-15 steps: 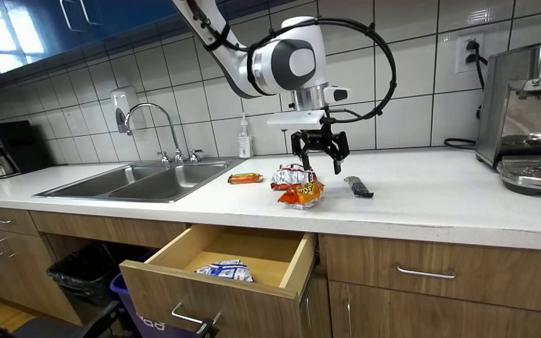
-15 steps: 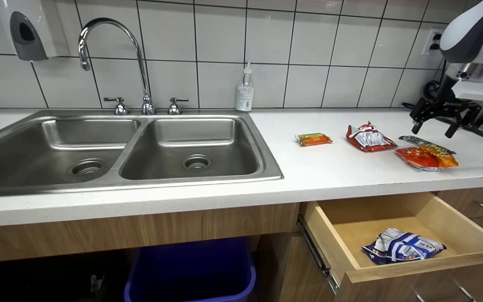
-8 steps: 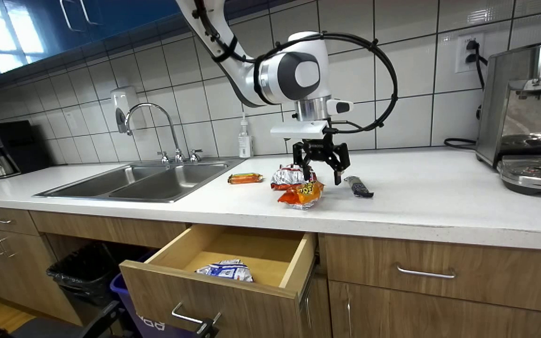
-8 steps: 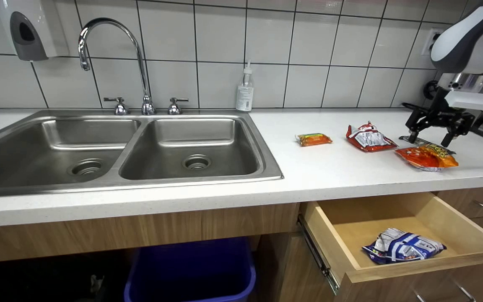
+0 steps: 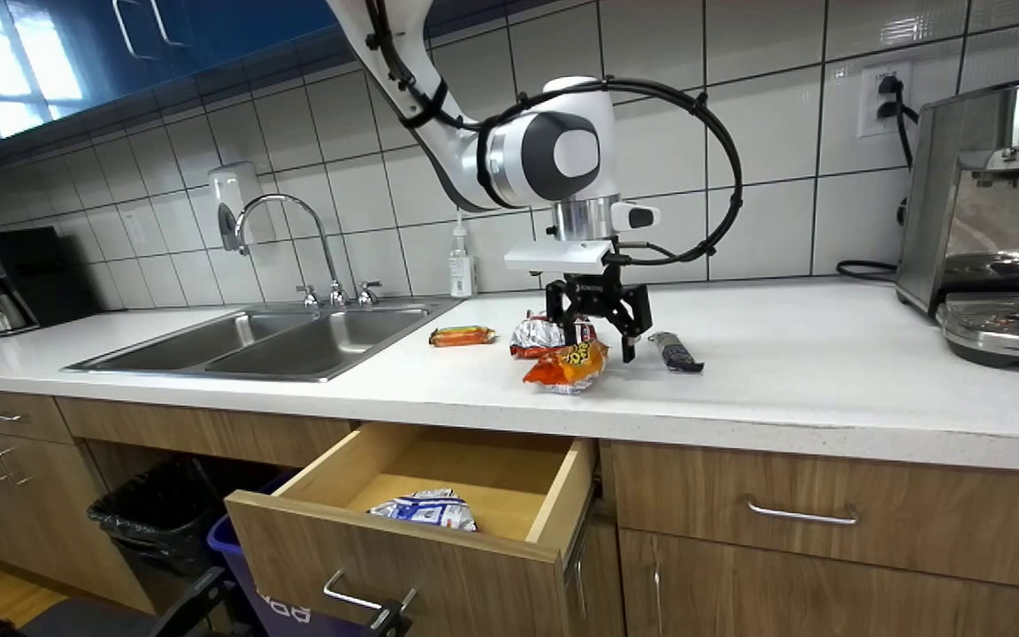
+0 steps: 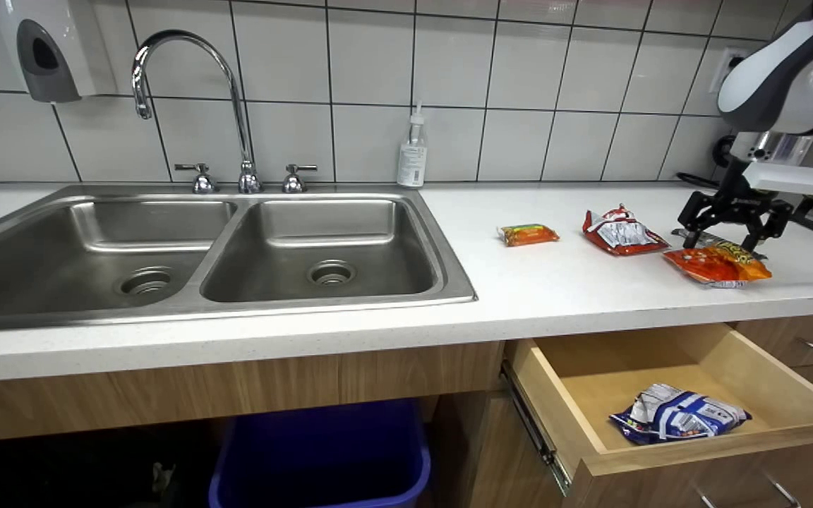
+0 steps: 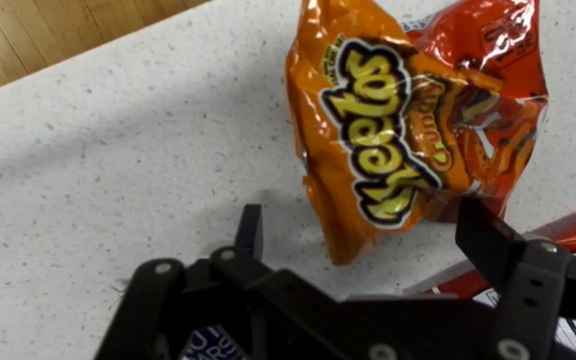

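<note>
An orange and red Cheetos bag (image 7: 378,125) lies on the counter; it shows in both exterior views (image 5: 565,372) (image 6: 717,265). My gripper (image 7: 363,217) points down just above the counter, open, its fingers on either side of one end of this bag. It also shows in both exterior views (image 5: 600,345) (image 6: 720,245). The right finger in the wrist view overlaps the bag's red edge; I cannot tell if it touches. A red and silver bag (image 6: 622,233) lies beside it. A dark wrapped bar (image 5: 676,352) lies on the other side, partly hidden in the wrist view.
A small orange packet (image 6: 528,234) lies nearer the sink (image 6: 322,296). An open drawer (image 5: 554,495) below the counter holds a blue and white bag (image 6: 682,416). A soap bottle (image 6: 412,155) stands by the wall. A coffee machine (image 5: 996,221) stands on the counter.
My gripper has come down towards the counter around the orange bag, staying open. The orange bag has shifted very slightly. The other packets and the drawer have not moved.
</note>
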You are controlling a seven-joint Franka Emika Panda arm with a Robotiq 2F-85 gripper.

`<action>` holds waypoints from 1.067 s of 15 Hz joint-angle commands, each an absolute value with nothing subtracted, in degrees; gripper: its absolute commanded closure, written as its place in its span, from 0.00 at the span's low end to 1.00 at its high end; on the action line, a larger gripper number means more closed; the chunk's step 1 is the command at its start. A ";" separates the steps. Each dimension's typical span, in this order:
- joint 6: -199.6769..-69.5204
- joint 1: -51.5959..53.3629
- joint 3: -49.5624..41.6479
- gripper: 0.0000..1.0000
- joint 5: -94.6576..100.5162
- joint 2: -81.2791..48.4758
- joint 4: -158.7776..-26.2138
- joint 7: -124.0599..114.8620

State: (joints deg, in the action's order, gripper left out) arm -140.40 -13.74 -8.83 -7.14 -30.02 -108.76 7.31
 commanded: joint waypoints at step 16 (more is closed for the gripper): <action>-140.71 -14.09 -3.96 0.00 -10.67 -26.29 -116.36 8.19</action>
